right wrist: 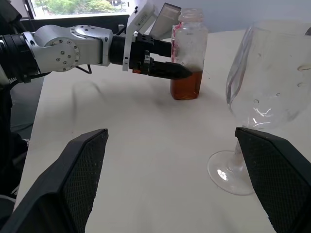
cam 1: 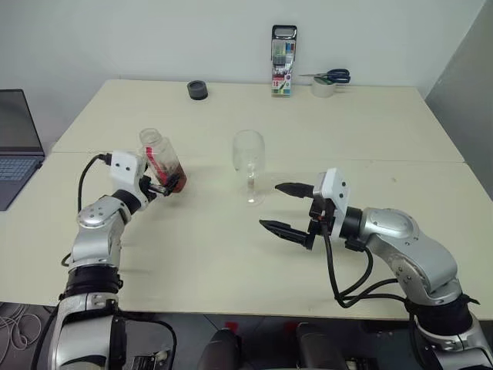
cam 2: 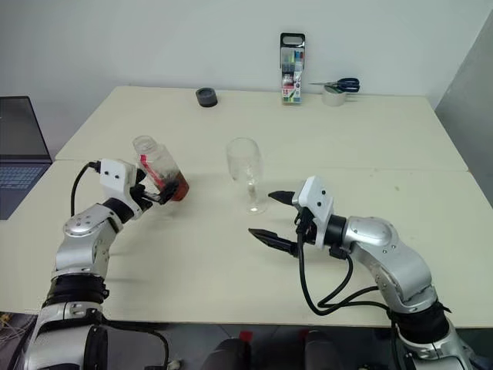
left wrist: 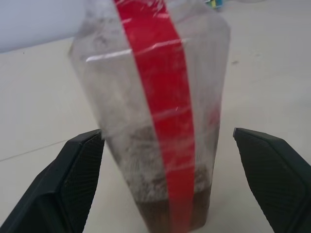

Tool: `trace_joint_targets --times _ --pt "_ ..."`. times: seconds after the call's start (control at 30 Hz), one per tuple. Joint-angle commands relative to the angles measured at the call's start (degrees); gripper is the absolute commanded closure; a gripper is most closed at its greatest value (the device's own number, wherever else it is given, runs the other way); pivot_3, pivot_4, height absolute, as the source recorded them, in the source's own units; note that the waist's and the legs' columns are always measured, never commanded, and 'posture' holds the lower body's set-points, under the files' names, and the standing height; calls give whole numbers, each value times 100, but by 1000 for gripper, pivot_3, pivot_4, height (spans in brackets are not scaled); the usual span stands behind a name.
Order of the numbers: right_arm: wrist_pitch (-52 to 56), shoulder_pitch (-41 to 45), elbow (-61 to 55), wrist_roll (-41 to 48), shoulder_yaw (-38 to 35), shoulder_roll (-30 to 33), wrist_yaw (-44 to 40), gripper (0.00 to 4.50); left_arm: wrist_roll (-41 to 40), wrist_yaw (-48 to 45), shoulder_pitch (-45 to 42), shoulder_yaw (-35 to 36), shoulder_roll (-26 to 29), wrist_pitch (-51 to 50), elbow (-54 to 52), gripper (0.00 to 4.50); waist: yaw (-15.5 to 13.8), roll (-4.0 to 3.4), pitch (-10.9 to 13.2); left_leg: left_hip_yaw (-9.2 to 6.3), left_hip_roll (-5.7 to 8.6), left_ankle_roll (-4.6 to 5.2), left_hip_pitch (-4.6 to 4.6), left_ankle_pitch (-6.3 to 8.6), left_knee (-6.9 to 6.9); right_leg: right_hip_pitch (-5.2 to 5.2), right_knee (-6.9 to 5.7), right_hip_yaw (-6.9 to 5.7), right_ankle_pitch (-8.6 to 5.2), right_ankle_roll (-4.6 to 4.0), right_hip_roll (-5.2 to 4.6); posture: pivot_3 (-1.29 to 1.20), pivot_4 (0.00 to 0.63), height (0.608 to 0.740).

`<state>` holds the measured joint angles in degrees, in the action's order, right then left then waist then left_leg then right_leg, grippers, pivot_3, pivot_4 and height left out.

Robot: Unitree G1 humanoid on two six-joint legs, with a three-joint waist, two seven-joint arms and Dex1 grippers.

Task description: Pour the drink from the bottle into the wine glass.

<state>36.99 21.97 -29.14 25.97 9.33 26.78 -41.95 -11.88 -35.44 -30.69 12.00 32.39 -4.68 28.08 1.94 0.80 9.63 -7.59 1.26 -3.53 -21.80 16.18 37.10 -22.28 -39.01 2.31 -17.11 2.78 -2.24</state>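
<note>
The left gripper reaches forward with its fingers spread wide (nothing clamped yet), and the right gripper hangs level, fingers apart too.

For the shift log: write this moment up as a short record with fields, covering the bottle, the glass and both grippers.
bottle: upright on the table, cap off, a little reddish-brown drink at the bottom
wine glass: upright, empty, to the robot's right of the bottle
left gripper: open, fingers either side of the bottle, not closed on it
right gripper: open, near the glass foot, holding nothing
pouring: not started
</note>
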Motion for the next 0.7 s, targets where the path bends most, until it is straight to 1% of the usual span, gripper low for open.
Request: trace_joint_targets --times 0.03,0.07,0.17,0.27,0.37,0.4,0.47,0.6,0.7 --pt "-30 92 -189 80 -76 36 13 29 74 -81 -258 -38 130 152 131 0 3 0 0 0 0 0 0 0 0 -1 0 0 0 0 0 0 150 740" --pt "-24 99 -189 82 -74 30 23 29 83 -99 -307 -54 128 170 181 0 8 0 0 0 0 -1 -1 0 0 -2 0 0 0 0 0 0 150 740" --pt "-19 97 -203 82 -67 13 60 0 69 -108 -373 -42 87 156 243 575 7 0 0 -1 0 -1 -1 -1 0 -2 -1 0 0 0 0 0 150 740" --pt "-29 77 -229 71 -66 0 109 0 14 -48 -332 9 27 52 187 1439 7 0 0 0 1 -2 -1 -1 0 -2 -1 1 0 0 0 0 150 740" --pt "-68 41 -269 47 -91 -8 181 0 -58 72 -178 65 -37 -100 -48 2436 7 0 0 -2 1 -2 -1 -1 1 -2 -1 1 0 0 0 0 150 740" --pt "-80 32 -286 45 -116 -16 213 0 -75 105 -132 66 -55 -154 -170 2683 7 0 0 -1 1 -2 -1 -1 1 -2 -1 2 0 0 0 0 150 740" --pt "-95 29 -320 71 -187 -40 283 0 -118 156 -60 60 -99 -273 -454 2812 6 0 0 -2 1 -8 -1 -5 1 -2 -1 2 0 0 -1 0 150 740" --pt "-92 43 -366 144 -342 -102 437 0 -202 268 -11 49 -190 -465 -1000 2813 -2 1 0 -5 1 -15 -6 -8 3 -2 -1 2 0 0 -1 0 150 740" --pt "-35 94 -426 263 -543 -196 606 0 -93 315 -104 -94 -227 -409 -1404 2813 -4 1 0 -5 0 -16 -8 -9 4 -3 -1 1 0 0 0 0 150 740"
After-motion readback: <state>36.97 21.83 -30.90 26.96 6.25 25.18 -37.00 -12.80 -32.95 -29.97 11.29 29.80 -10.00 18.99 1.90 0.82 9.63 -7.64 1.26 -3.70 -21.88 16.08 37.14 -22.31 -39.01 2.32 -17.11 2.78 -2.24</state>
